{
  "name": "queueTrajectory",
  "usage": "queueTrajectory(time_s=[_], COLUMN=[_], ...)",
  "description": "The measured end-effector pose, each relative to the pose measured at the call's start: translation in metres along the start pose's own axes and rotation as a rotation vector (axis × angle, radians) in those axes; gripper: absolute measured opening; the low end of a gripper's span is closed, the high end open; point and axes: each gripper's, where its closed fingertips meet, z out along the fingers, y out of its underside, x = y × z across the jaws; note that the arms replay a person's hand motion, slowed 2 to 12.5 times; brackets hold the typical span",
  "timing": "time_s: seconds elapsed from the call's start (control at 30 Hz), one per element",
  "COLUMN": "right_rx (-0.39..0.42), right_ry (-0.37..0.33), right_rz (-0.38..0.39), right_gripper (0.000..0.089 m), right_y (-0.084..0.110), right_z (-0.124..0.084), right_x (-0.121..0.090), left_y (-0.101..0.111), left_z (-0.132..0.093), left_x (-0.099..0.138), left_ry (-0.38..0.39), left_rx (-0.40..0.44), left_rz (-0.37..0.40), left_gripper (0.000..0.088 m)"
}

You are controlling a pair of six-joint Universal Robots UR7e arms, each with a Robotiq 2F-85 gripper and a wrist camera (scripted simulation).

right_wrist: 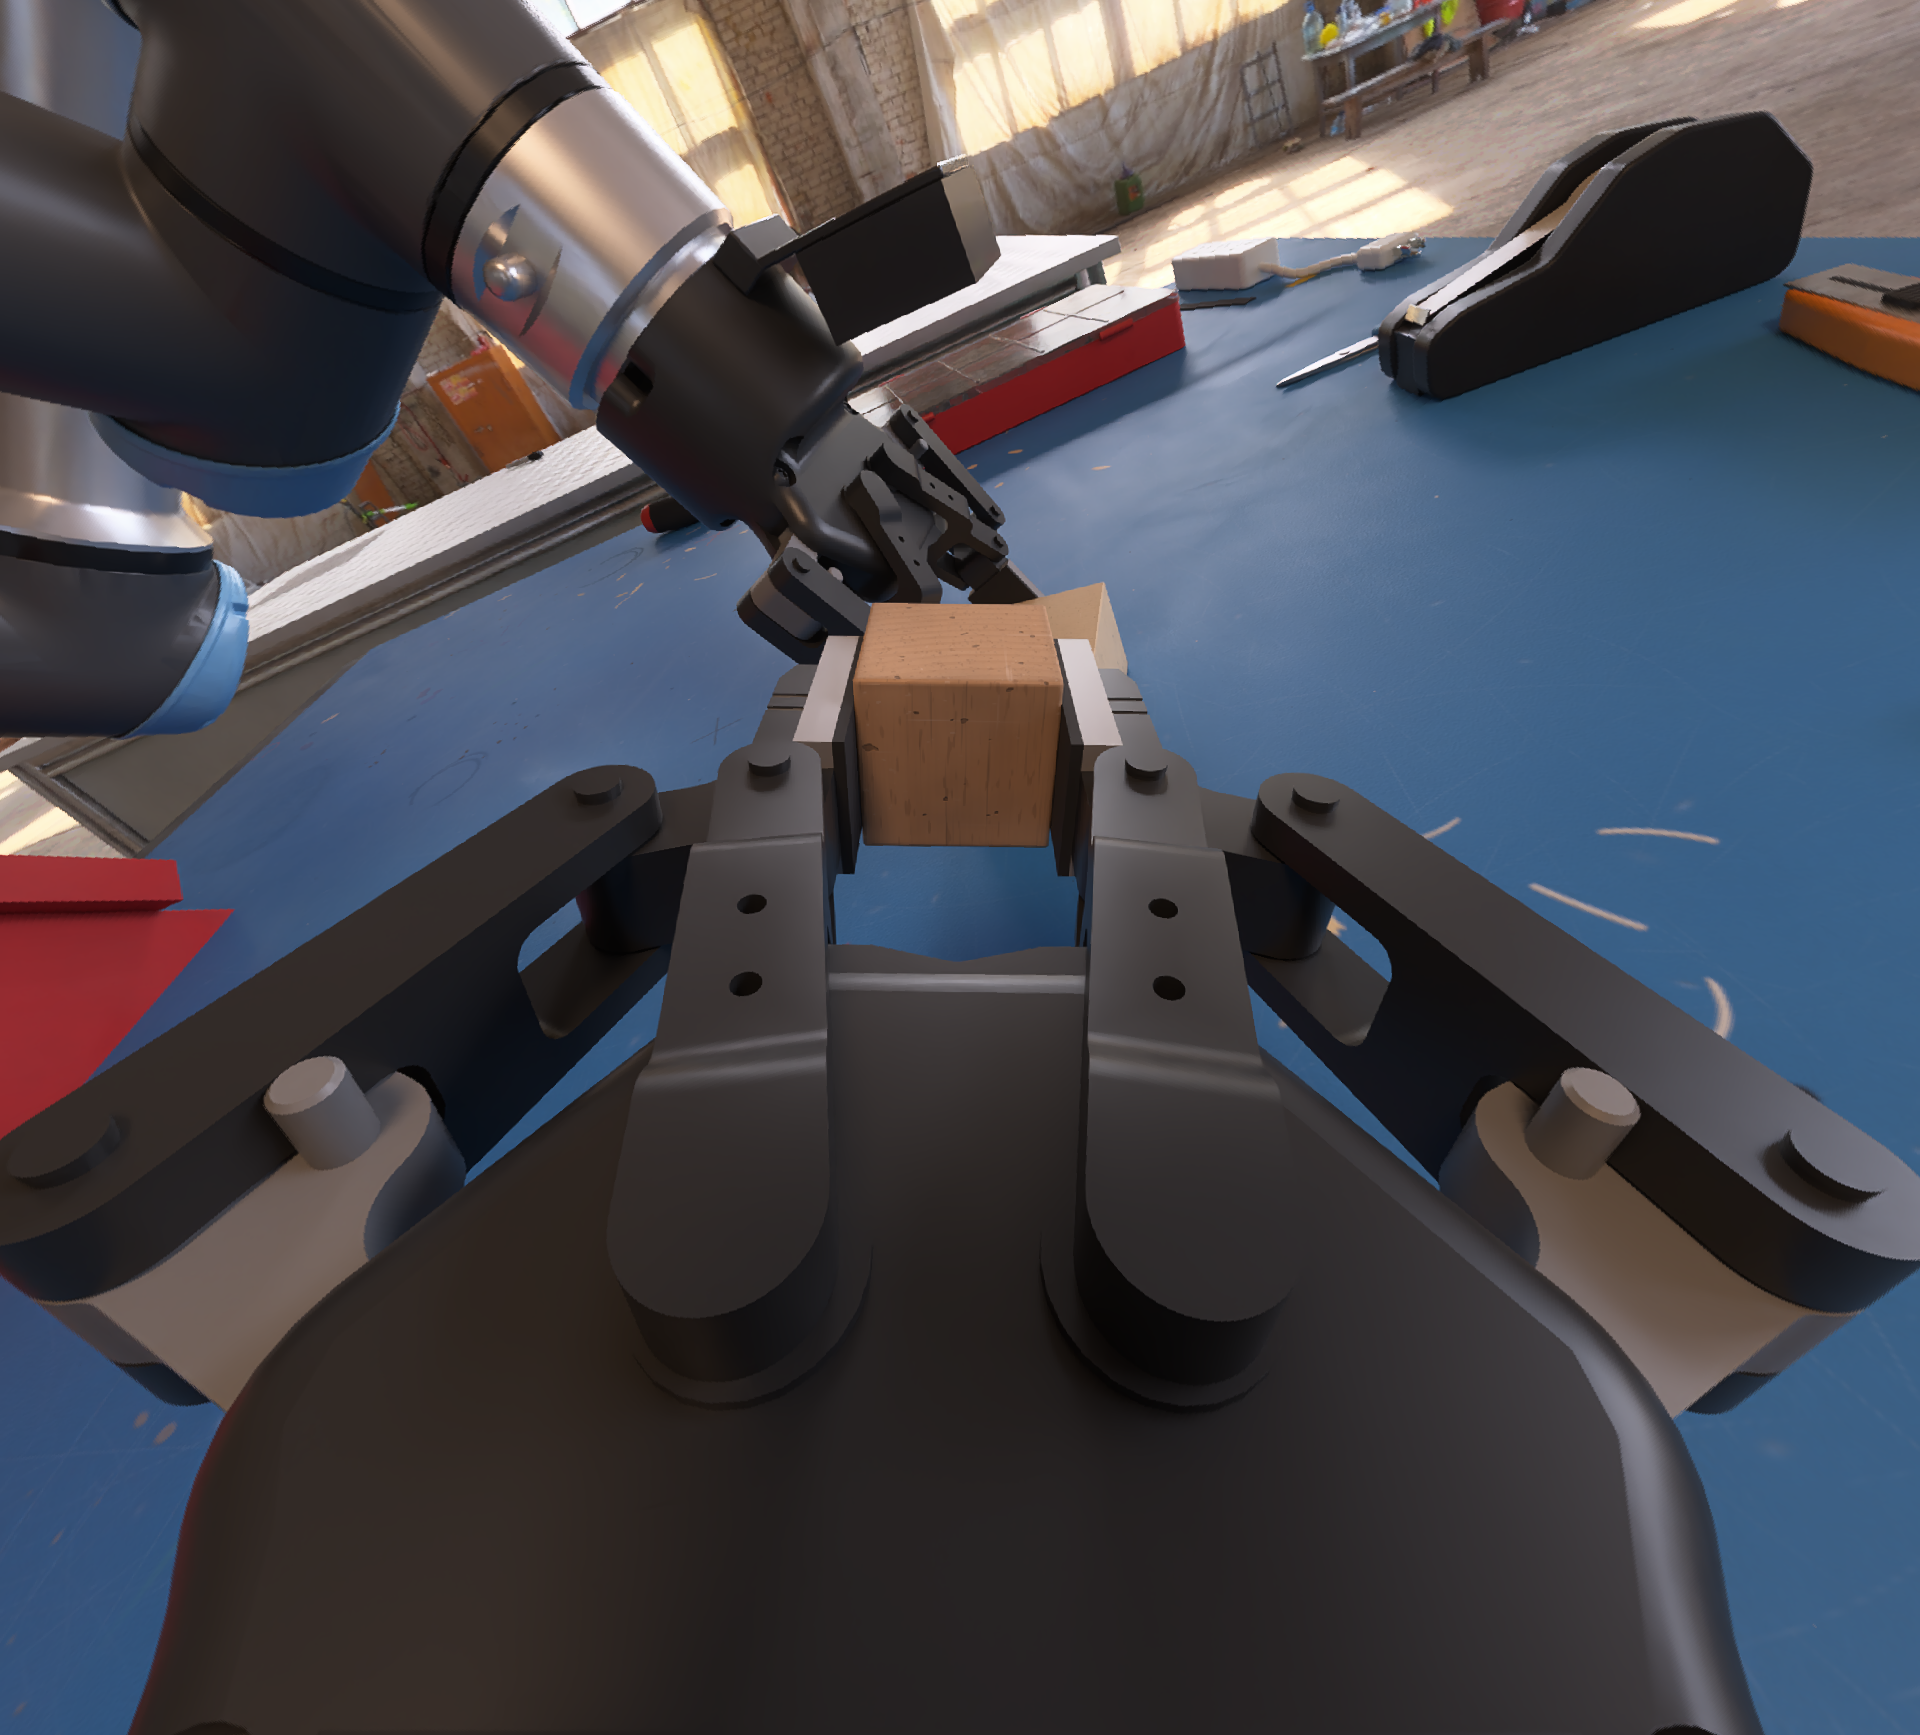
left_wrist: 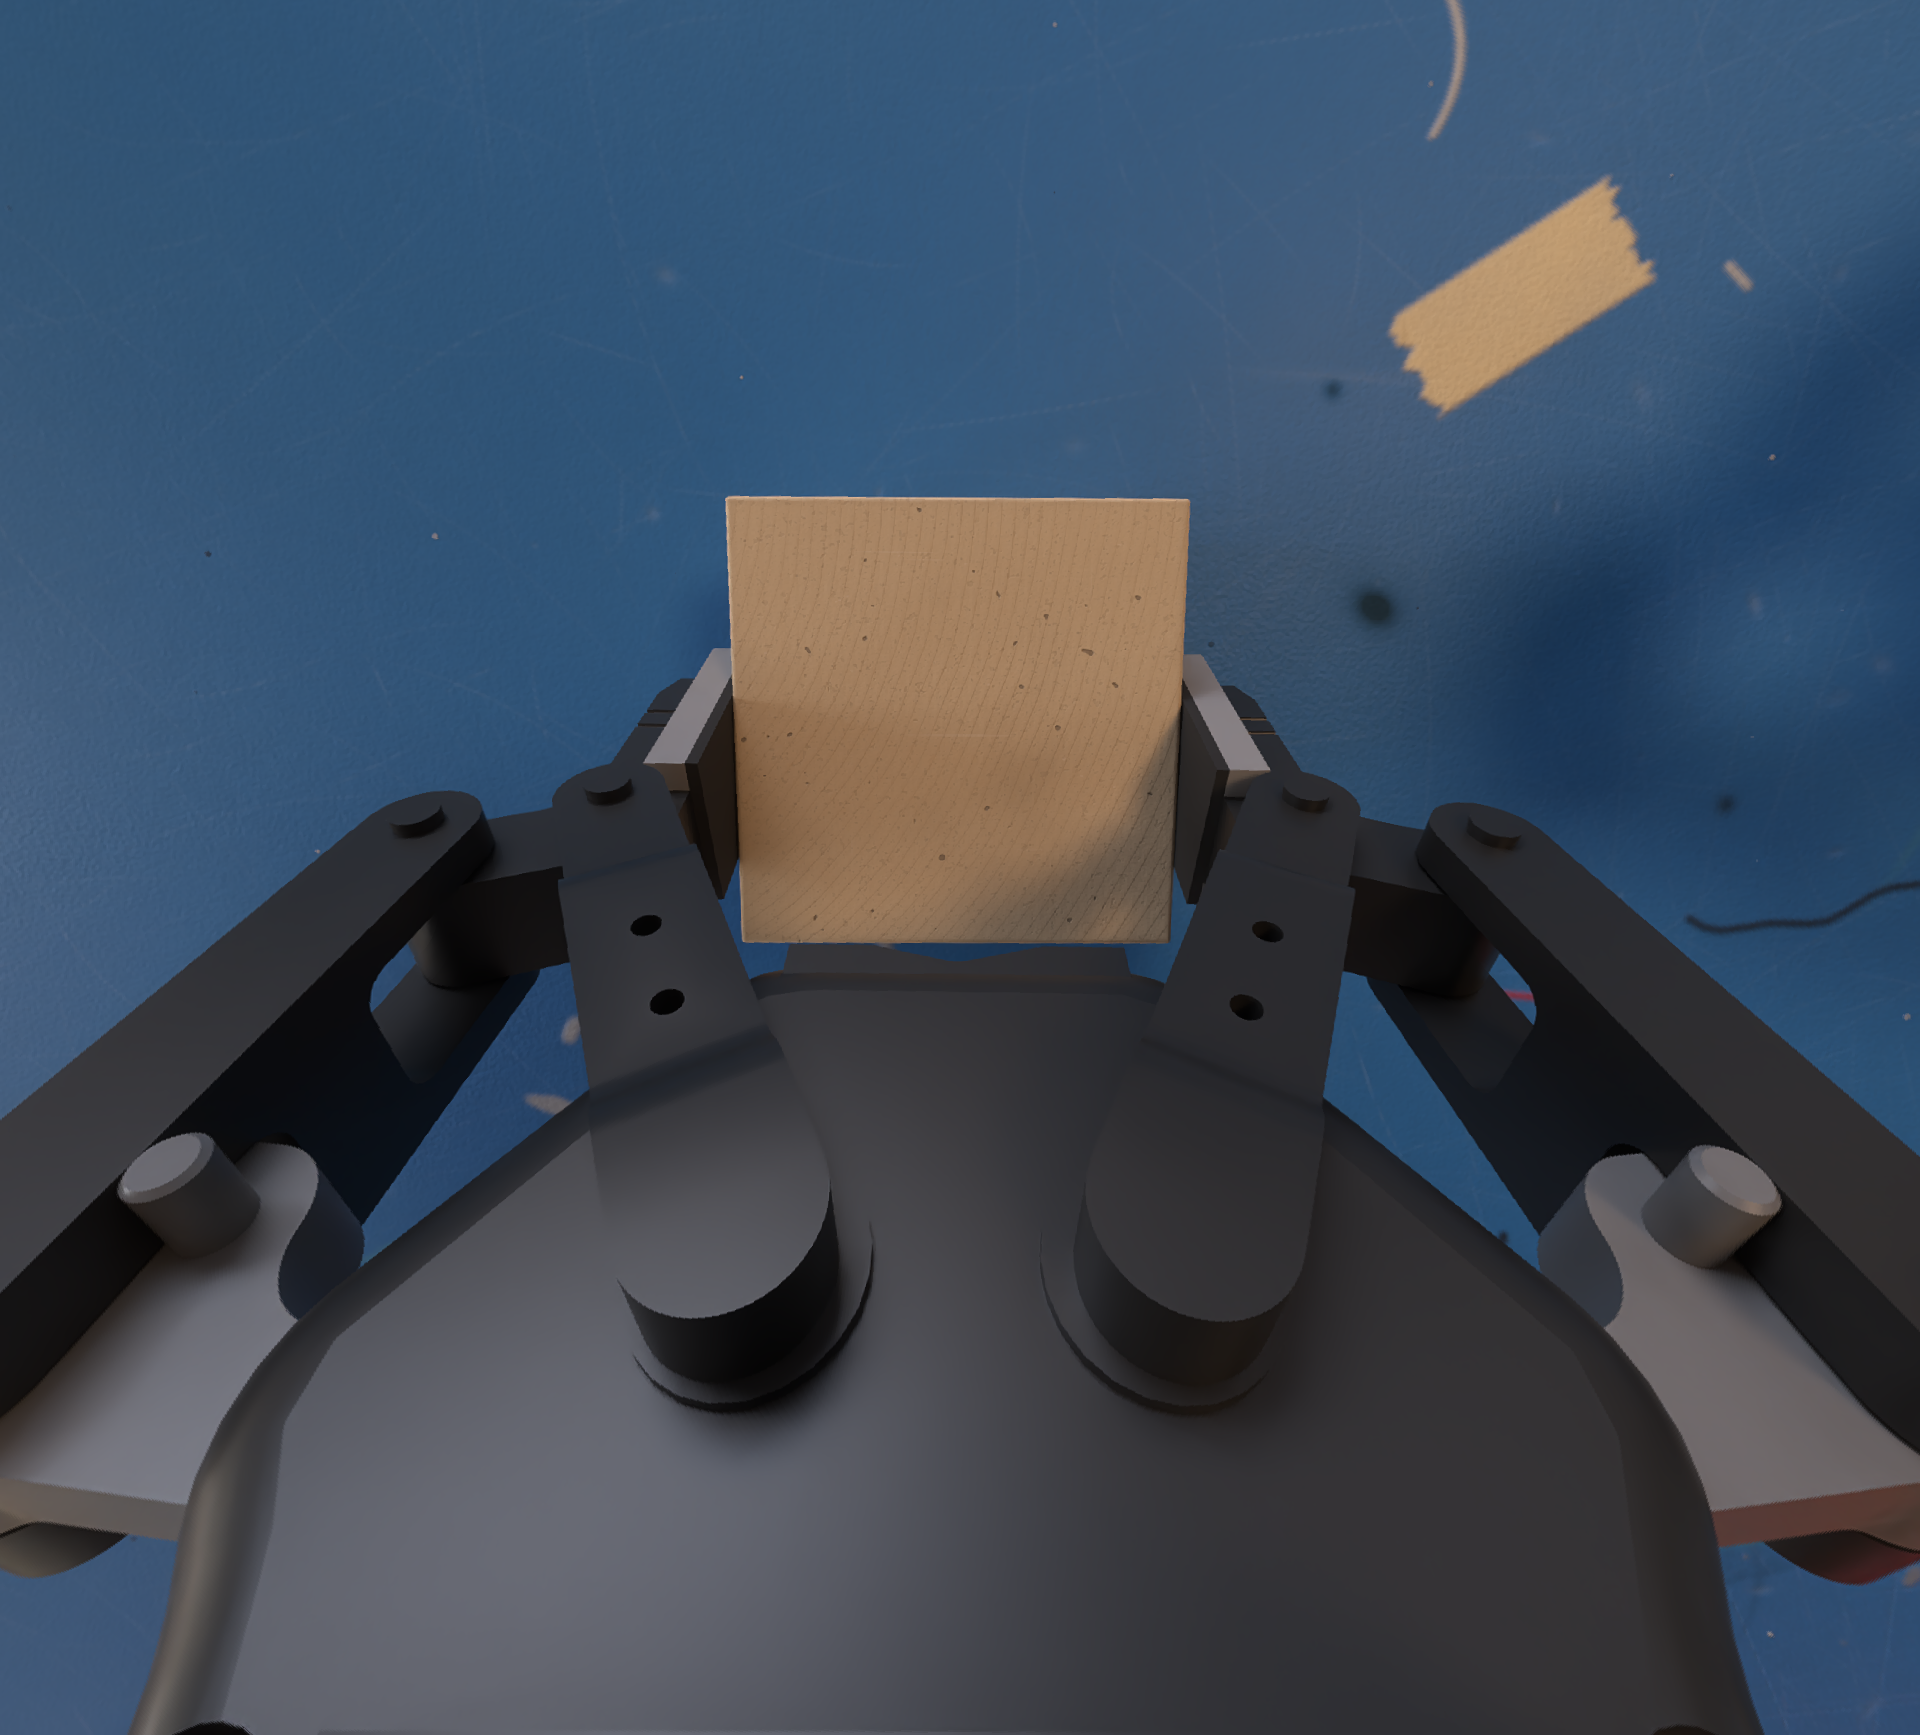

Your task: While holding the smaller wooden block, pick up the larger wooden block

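Note:
In the left wrist view my left gripper (left_wrist: pixel 956 677) is shut on the larger wooden block (left_wrist: pixel 956 719), a pale square-faced piece clamped between both pads over the blue table mat (left_wrist: pixel 416 231). In the right wrist view my right gripper (right_wrist: pixel 956 662) is shut on the smaller wooden block (right_wrist: pixel 956 729), a darker cube held above the mat. Just beyond it the left gripper (right_wrist: pixel 935 542) reaches down from the upper left, and a corner of the larger block (right_wrist: pixel 1091 620) shows behind the cube. I cannot tell whether the larger block touches the mat.
The left arm (right_wrist: pixel 312 179) fills the upper left of the right wrist view. At the far side of the table are a black tape dispenser (right_wrist: pixel 1600 251), scissors (right_wrist: pixel 1330 360), a red-edged board (right_wrist: pixel 1039 345), a white box (right_wrist: pixel 1226 262) and an orange item (right_wrist: pixel 1860 324). A strip of tape (left_wrist: pixel 1522 298) is stuck on the mat.

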Motion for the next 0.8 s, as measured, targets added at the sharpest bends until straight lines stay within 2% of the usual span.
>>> queueTrajectory(time_s=[0.3,0.8], right_rx=[0.001,0.005], right_ry=[0.0,0.003], right_rz=[0.004,0.006], right_gripper=[0.0291,0.0291], right_y=[0.0,-0.001], right_z=[0.0,-0.001], right_x=[0.0,0.001], left_y=[-0.003,-0.014], left_z=[-0.001,-0.011], left_x=[0.001,0.005], left_ry=[0.002,0.04], left_rx=[0.046,0.168], left_rz=[0.008,0.017], left_gripper=[0.0635,0.0635])
